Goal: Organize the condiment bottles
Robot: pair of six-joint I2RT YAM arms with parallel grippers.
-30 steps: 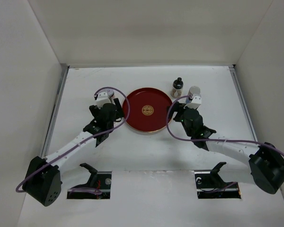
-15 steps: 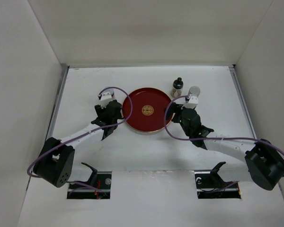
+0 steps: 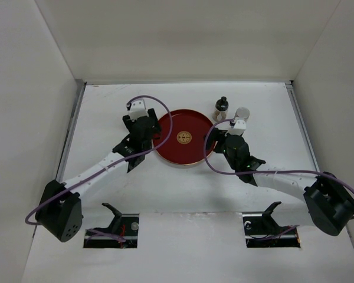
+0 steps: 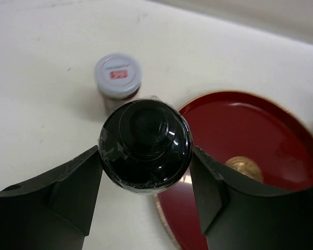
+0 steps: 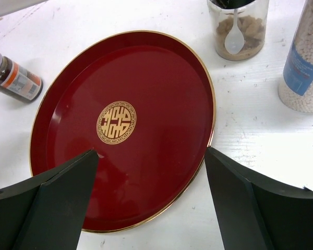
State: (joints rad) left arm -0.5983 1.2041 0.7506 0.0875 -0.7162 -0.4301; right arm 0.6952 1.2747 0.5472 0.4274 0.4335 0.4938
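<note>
Red tray [image 5: 161, 78] with gold emblem [image 5: 116, 122]; black-capped bottle [image 4: 145, 143], grey-lidded jar [image 4: 118, 75].

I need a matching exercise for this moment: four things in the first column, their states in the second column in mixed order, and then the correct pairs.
1. black-capped bottle
2. grey-lidded jar
3. red tray
4. right gripper

A. open, holding nothing
B. upright on the table, untouched
C. clamped in the left gripper
D. gold emblem, no bottle on it

Pairs: 1-C, 2-B, 3-D, 4-A
</note>
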